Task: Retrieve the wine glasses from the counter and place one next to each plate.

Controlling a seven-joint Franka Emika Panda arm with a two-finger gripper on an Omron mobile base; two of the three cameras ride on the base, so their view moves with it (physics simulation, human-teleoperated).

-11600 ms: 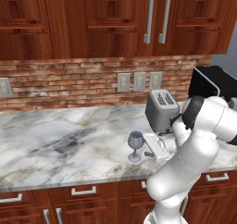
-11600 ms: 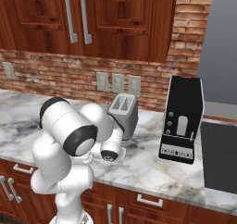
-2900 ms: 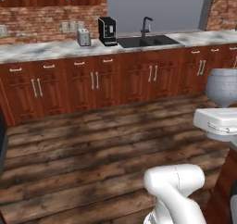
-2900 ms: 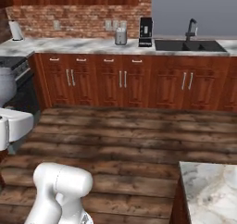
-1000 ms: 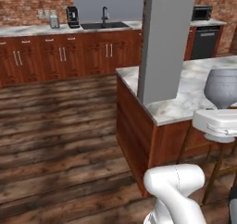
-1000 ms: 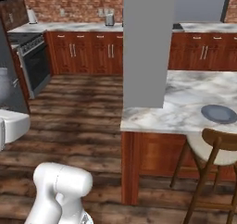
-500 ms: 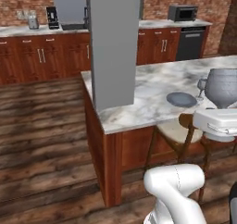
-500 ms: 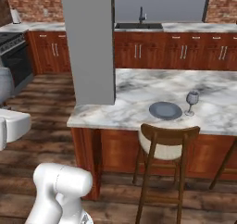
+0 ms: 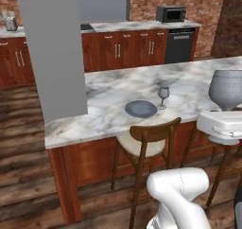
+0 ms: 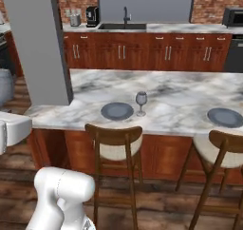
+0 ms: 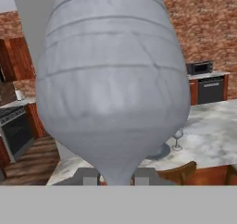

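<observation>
Gripper [image 11: 116,179] fingers are pinched narrow on the stem of a clear greyish wine glass [image 11: 113,89], kept upright for the far bare blue-grey plate [image 10: 225,117]; the near plate [image 10: 117,111] already has one [image 10: 141,101]

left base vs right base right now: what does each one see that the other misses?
Left base sees more of the held wine glass, at its right edge, over the white hand. Right base alone: a second plate at the island's right, with no glass beside it, plus the sink faucet and coffee machine on the back counter. Both: the marble island, the grey pillar, a plate with a wine glass already standing beside it, a wooden chair and the microwave.
</observation>
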